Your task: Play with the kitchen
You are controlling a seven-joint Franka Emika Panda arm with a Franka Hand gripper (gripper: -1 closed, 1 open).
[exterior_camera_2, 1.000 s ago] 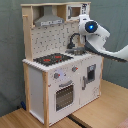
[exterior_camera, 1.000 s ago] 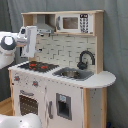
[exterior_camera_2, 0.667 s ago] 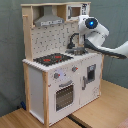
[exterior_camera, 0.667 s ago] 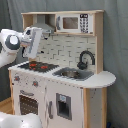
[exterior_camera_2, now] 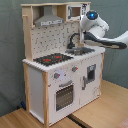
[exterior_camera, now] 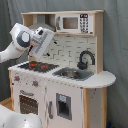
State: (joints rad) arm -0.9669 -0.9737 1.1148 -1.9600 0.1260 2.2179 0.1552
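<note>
The kitchen (exterior_camera: 65, 95) is a white and light-wood toy unit that shows in both exterior views. It has a black stovetop with red rings (exterior_camera: 37, 65), a sink (exterior_camera: 73, 73) with a black faucet (exterior_camera: 85, 57), an oven door (exterior_camera: 29, 102) and a grey hood (exterior_camera_2: 49, 20). My gripper (exterior_camera: 40, 50) hangs in front of the kitchen and its pegboard back, touching nothing. In the second exterior view my gripper (exterior_camera_2: 84, 29) sits above the sink (exterior_camera_2: 80, 50), near the faucet (exterior_camera_2: 74, 39).
A toy microwave (exterior_camera: 75, 22) sits on the top shelf. Two knobs (exterior_camera_2: 56, 76) sit above the oven door (exterior_camera_2: 64, 95). The kitchen stands on a wooden surface (exterior_camera_2: 102, 102). A grey curtain hangs behind. My white arm base (exterior_camera: 15, 120) fills the first exterior view's lower left.
My gripper has moved towards the first exterior view's right. In the second exterior view the wrist has risen slightly.
</note>
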